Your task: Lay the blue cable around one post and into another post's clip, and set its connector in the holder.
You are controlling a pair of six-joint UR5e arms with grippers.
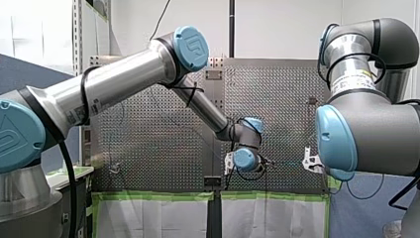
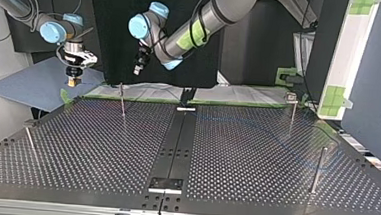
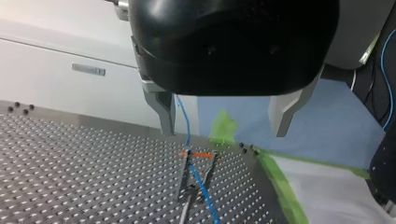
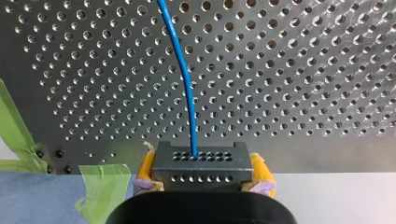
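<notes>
In the front view, my left arm's wrist hides its fingers, so that view cannot tell how they stand.

In the top view, my right gripper [image 2: 73, 79] hangs over the far corner of the perforated metal table [image 2: 254, 181] at the view's left. My left gripper [image 2: 139, 68] hangs in the air near a thin metal post [image 2: 122, 101].

In the left wrist view, the metal fingers [image 3: 162, 110] are spread wide and grip nothing. The thin blue cable [image 3: 187, 125] runs below them, nearer one finger, into a clip with an orange tip [image 3: 200, 155].

In the right wrist view, the yellow pads [image 4: 146, 166] are clamped on a dark grey drilled connector block [image 4: 201, 164]. The cable leaves its face and runs ahead over the table.
</notes>
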